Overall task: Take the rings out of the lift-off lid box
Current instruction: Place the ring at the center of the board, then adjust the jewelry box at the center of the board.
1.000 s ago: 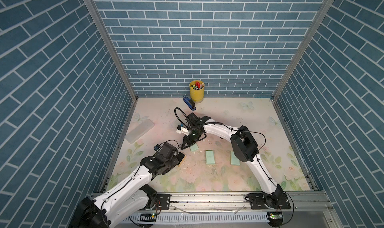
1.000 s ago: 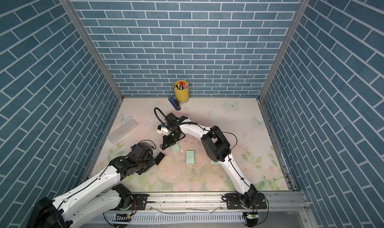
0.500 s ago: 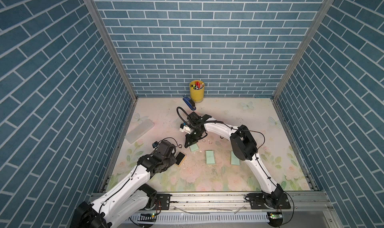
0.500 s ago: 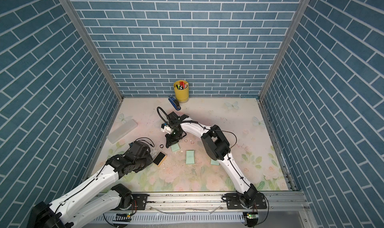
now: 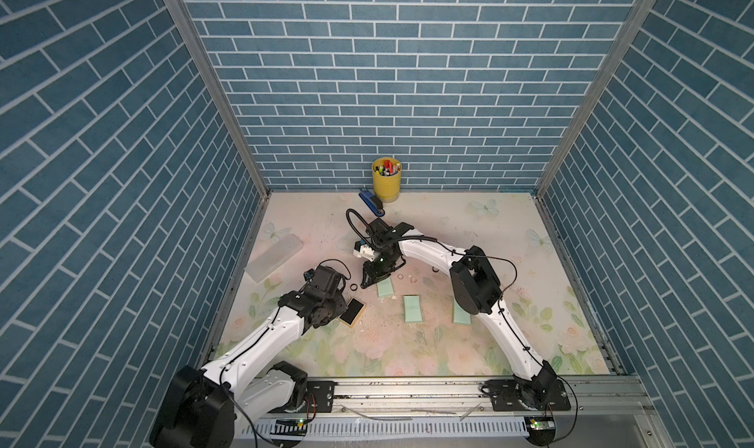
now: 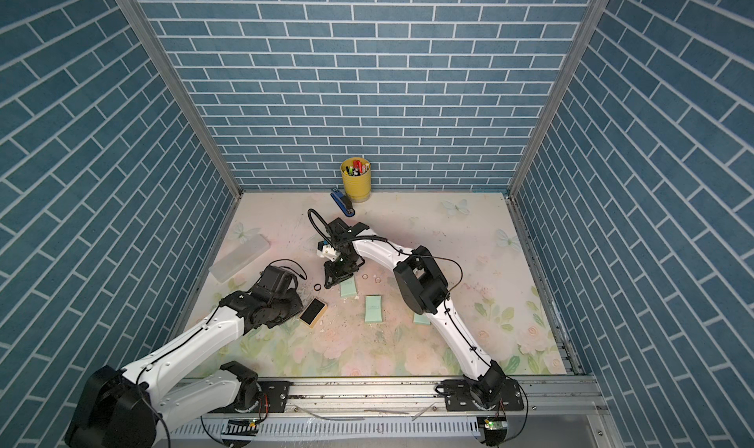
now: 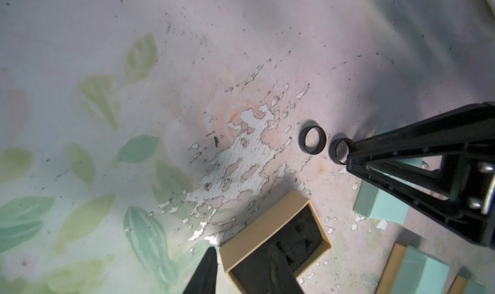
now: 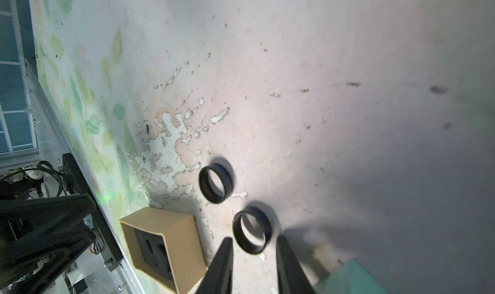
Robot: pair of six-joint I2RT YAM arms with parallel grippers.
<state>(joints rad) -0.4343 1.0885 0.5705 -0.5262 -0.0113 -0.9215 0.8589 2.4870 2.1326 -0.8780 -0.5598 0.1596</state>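
The lift-off lid box (image 7: 270, 225) is tan with black foam inside and stands without its lid. My left gripper (image 7: 241, 252) is partly open over its near end, not yet gripping its wall. Two black rings (image 8: 216, 184) (image 8: 253, 230) lie on the mat beside the box (image 8: 163, 241). My right gripper (image 8: 254, 240) is open, its tips on either side of the nearer ring and not pressing it. In both top views one black ring (image 5: 353, 287) (image 6: 317, 287) shows left of the right gripper (image 5: 367, 280), and two pale rings (image 5: 401, 277) (image 5: 413, 280) lie to its right.
Three mint-green boxes (image 5: 384, 289) (image 5: 412, 308) (image 5: 461, 315) lie in a row right of the tan box (image 5: 351, 312). A yellow pen cup (image 5: 386, 179) and a blue stapler (image 5: 371, 207) stand at the back wall. A translucent plastic block (image 5: 274, 257) lies at the left wall.
My right gripper has opened and let go of a black ring, which now lies on the mat beside the other black one. The left arm has no hold on the box now.
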